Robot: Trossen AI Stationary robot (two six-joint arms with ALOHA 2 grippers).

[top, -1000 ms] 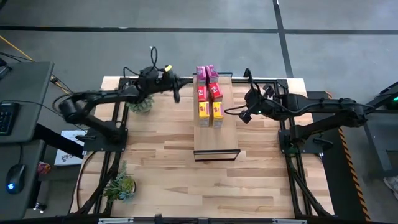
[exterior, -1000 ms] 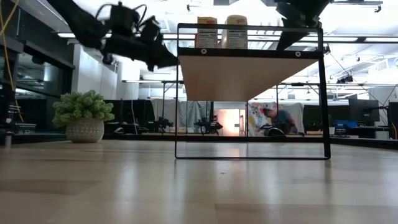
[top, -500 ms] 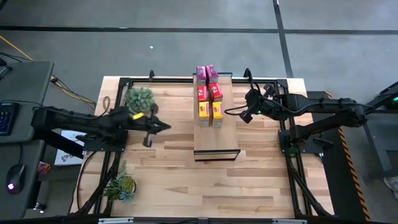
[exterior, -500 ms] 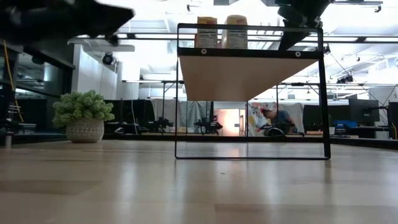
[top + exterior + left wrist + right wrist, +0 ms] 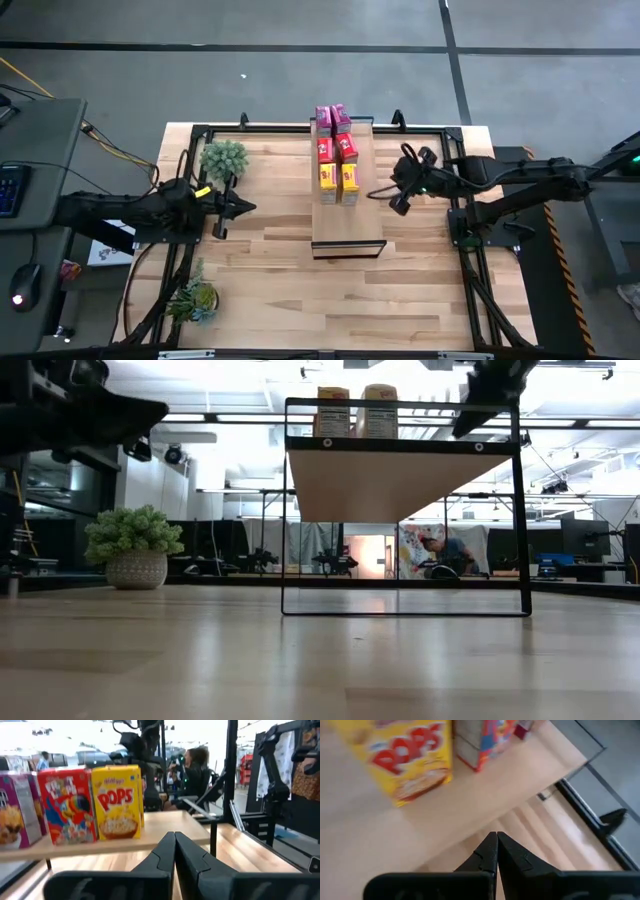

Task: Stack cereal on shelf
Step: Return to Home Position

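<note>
Several cereal boxes (image 5: 337,155), purple, red and yellow, stand upright in two rows on the far half of the shelf (image 5: 348,215), a raised light-wood plank on a black frame. In the left wrist view a purple (image 5: 15,810), a red (image 5: 67,805) and a yellow box (image 5: 117,802) stand side by side. My left gripper (image 5: 248,208) is shut, level, left of the shelf and pointing at it. My right gripper (image 5: 374,196) is shut and slants down over the shelf's right edge, next to the yellow box (image 5: 407,760). Neither holds anything.
A potted plant (image 5: 224,158) stands at the far left of the table and another (image 5: 193,298) at the near left. The shelf's near half (image 5: 348,225) is bare wood. The black frame (image 5: 400,610) leaves open room under the plank.
My left gripper, shut throughout, has swung from beside the far boxes toward the table's near and left edges, sinking and drawing back to the left side. My right gripper has turned a little toward the near edge where it is. The boxes have not moved.
</note>
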